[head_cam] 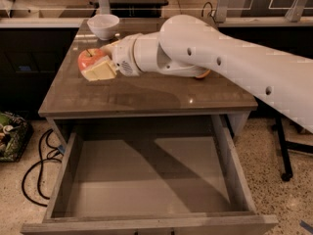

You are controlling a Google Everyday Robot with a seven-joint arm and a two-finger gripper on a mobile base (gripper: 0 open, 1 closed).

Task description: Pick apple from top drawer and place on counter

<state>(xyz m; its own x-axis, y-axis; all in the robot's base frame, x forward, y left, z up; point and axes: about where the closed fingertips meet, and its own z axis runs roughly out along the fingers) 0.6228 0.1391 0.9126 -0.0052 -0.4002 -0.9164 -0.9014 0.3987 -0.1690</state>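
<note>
Leftward over counter point(146, 96), pincer point(99, 61) around apple point(88, 58).

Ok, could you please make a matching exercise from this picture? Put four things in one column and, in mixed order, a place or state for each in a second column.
Column one:
1. apple
2. top drawer
3. white bowl
4. gripper

Column two:
A. pulled open, below the front edge of the counter
B. standing at the counter's far left corner
C. red with yellowish patches, held at the arm's end
D. over the counter's left part, shut on the fruit

Pairs: 1-C, 2-A, 3-B, 4-D
</note>
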